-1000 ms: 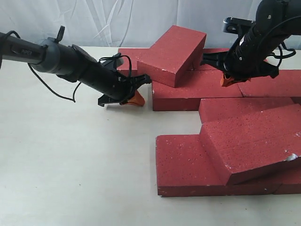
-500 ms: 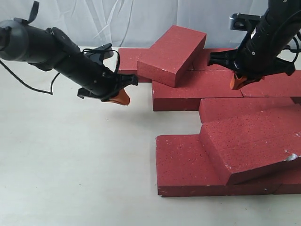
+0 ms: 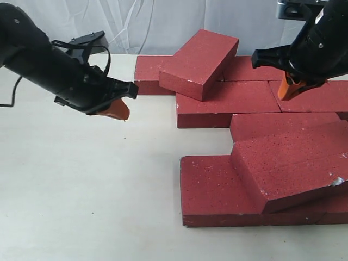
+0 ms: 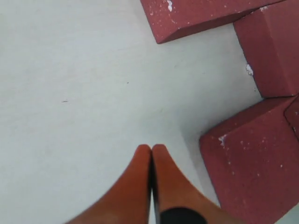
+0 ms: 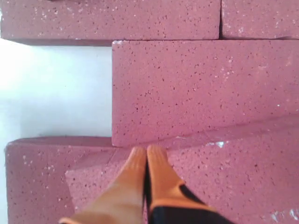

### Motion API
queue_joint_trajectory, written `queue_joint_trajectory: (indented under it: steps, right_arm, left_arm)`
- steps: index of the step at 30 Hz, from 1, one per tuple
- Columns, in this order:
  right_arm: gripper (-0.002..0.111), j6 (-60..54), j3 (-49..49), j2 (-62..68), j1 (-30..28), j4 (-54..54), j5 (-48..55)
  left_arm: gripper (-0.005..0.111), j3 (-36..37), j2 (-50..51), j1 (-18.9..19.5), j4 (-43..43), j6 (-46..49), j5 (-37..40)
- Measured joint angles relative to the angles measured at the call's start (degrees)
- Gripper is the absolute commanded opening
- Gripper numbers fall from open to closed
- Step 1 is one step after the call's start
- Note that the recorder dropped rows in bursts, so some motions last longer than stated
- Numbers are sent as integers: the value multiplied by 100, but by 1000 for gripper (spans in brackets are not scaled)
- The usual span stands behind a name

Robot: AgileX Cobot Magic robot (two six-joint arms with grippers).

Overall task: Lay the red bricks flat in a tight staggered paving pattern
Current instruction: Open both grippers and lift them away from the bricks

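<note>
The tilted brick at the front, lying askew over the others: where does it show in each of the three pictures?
Exterior view: the tilted front brick sits lower right, resting across flat bricks.
Left wrist view: I cannot tell that it is there.
Right wrist view: it is the slanted brick that the orange fingers overlap.
Shared landmark: the flat brick just behind it.

Matte-black arms, looped black cables, tapered orange fingers on the left end effector and right end effector.
</note>
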Motion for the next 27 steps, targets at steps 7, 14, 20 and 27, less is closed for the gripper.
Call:
queue_joint_trajectory:
  steps: [7,14,20,27]
  right_arm:
    - [-1,-628,0,-415,5,312,245]
    - [-1,-1146,0,-525,5,753,305]
    - [-1,-1334,0,-525,5,912,305]
    - [-1,-1487,326,-538,5,934,32]
  left_arm:
    - [0,449,-1234,0,1514,-1371,408]
    - [0,759,-2810,0,2327,-2337,821]
    - [0,824,-4095,0,2905,-2868,1357]
    - [0,841,-5076,0,4262,-3527,2267]
